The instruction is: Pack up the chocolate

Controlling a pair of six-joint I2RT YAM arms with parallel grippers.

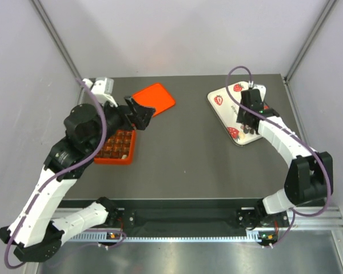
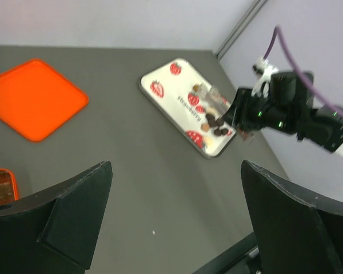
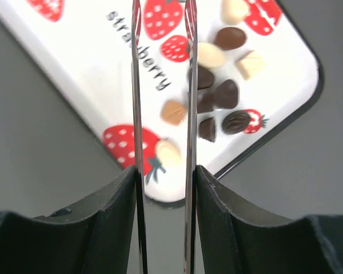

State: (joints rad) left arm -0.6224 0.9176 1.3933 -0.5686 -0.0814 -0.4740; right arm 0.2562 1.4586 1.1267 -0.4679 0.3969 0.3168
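Both released, we see: left end effector (image 2: 176, 171) spread wide, right end effector (image 1: 246, 124) narrowly parted over the chocolate (image 3: 226, 94), far-right bench (image 1: 188, 160) corner.

Dark brown, pale cream and one caramel tan among the chocolate (image 3: 226, 94). White, printed with red green-topped strawberries and black lettering, on the tray (image 3: 86, 74). Orange-red for box (image 1: 110, 160) and lid (image 1: 154, 98). Dark grey table (image 1: 188, 154).
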